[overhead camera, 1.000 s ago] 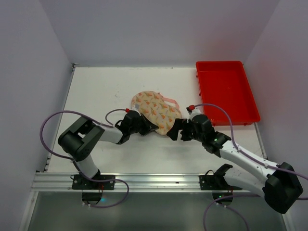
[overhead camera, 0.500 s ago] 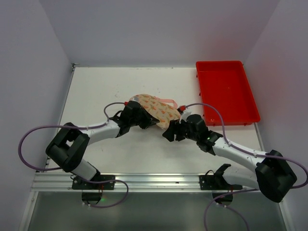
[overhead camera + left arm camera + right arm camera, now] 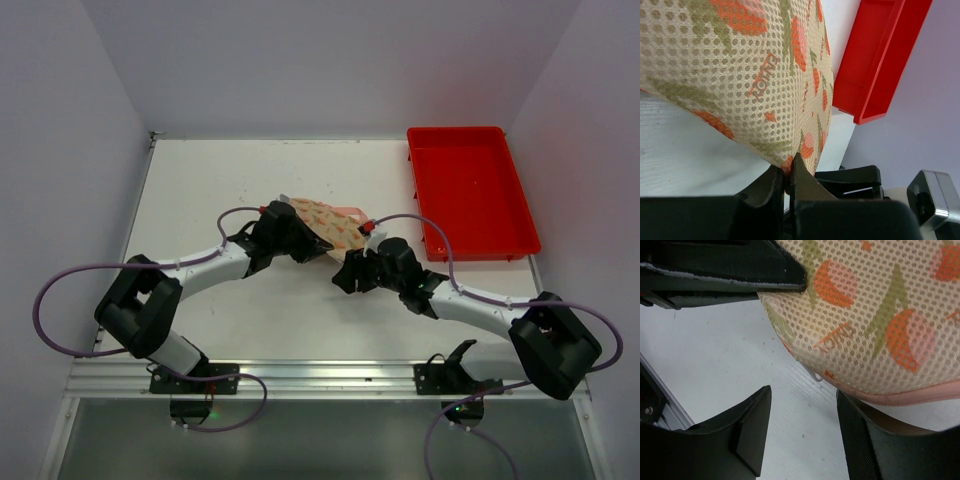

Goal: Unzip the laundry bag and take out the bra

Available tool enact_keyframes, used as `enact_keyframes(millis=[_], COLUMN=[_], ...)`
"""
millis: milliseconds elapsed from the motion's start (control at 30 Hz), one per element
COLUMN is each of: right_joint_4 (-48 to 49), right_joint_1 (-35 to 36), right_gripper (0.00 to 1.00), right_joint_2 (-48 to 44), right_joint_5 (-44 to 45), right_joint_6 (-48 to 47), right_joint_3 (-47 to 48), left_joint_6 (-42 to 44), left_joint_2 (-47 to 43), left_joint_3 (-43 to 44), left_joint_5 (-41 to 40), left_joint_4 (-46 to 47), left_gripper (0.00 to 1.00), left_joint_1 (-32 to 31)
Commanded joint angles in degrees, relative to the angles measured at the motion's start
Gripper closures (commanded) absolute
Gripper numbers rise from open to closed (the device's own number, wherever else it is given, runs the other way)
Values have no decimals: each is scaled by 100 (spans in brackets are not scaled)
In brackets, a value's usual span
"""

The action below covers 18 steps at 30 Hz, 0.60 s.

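Note:
The laundry bag (image 3: 330, 224) is a beige mesh pouch with orange-red and green motifs and pink edging, in the middle of the table. My left gripper (image 3: 308, 250) is shut on the bag's near edge (image 3: 790, 162) and holds it tilted up. In the right wrist view the bag (image 3: 875, 325) hangs over the table, with a small silver zipper pull (image 3: 815, 376) below its pink edge. My right gripper (image 3: 802, 432) is open just below that pull, touching nothing. It sits right of the bag in the top view (image 3: 345, 277). The bra is hidden.
A red plastic tray (image 3: 470, 190) stands at the back right, and its corner shows in the left wrist view (image 3: 875, 65). The white table (image 3: 220, 190) has walls on three sides. The two grippers are close together at the bag's near edge.
My left gripper has lifted and pulled the bag's near edge up and back, folding the bag narrower. My right gripper has moved left and nearer, toward the bag's lower edge.

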Motion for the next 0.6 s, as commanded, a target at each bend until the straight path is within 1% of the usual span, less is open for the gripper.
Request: enact_keyframes(millis=[0, 333, 567], right_joint_4=[599, 942, 846], right_joint_1=[28, 28, 28], right_gripper=[44, 48, 52], right_joint_2=[33, 104, 16], right_joint_5=[128, 348, 453], right_joint_6=[-70, -166, -184], right_joint_3=[260, 410, 410], left_joint_6=[-106, -202, -185], left_joint_2=[-268, -242, -295], left_joint_3=[229, 185, 167], left_joint_5=[97, 325, 325], left_joint_4=[9, 53, 18], left_gripper=[100, 100, 100], left_joint_1=[-36, -36, -36])
